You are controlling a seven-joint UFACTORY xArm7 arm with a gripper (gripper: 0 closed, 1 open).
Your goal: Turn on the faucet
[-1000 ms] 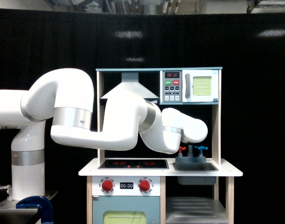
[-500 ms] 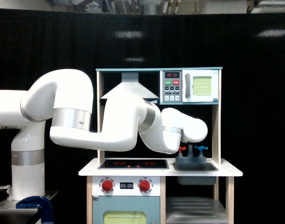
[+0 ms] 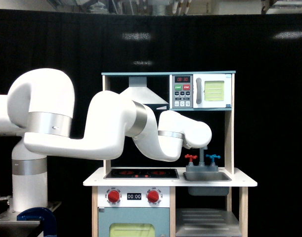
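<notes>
In the exterior view, the faucet [image 3: 202, 160] stands at the back of the sink [image 3: 207, 176], at the counter's [image 3: 94, 180] three o'clock end, its red handle [image 3: 191, 157] and blue handle [image 3: 212, 157] both showing. The arm's [image 3: 141, 131] last white segment ends just above it, at about eleven o'clock. The jaws are hidden, so whether they are open or closed cannot be told.
</notes>
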